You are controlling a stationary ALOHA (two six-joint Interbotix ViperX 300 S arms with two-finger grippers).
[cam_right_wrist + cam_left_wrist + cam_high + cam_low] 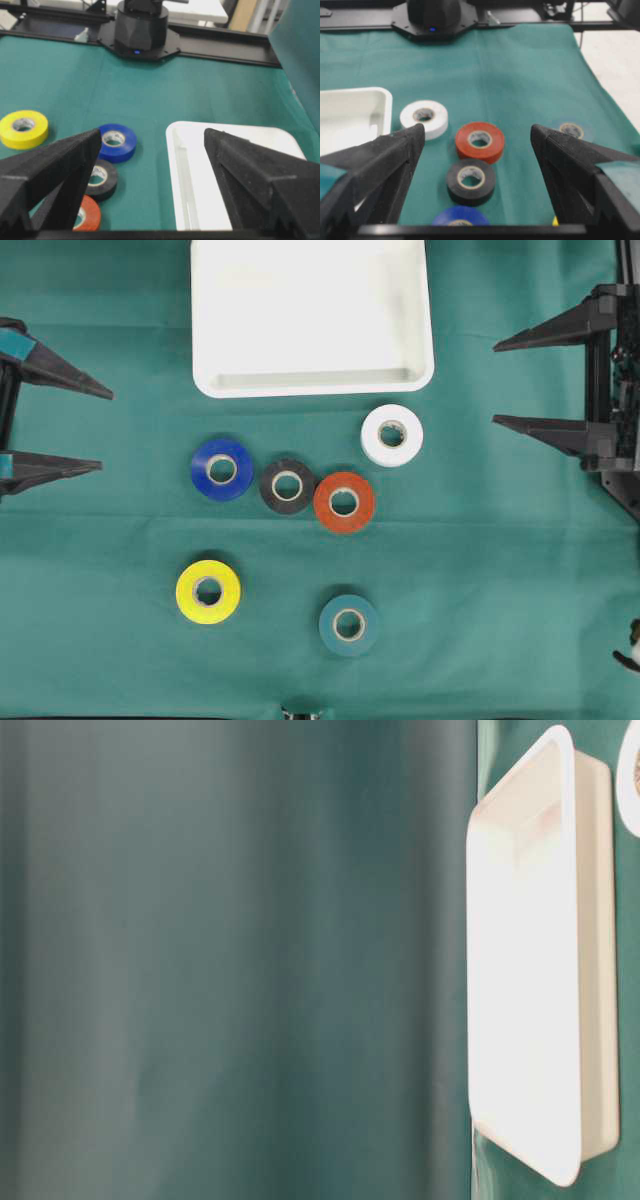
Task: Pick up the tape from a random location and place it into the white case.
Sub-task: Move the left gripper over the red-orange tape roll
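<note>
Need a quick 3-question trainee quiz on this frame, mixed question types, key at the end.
1. How many tape rolls lie on the green cloth?
2. True or false: the white case already holds a roll.
3. Which roll lies nearest the case? A) yellow roll B) white roll C) teal roll

Key:
1. Six: blue roll, black roll, red roll, plus white, yellow and teal.
2. False; it is empty.
3. B.

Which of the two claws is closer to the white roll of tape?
The right. The right gripper sits just off the white tape roll, toward the right edge of the overhead view. The left gripper is at the far left edge, beyond the blue roll. Both are open and empty.
</note>
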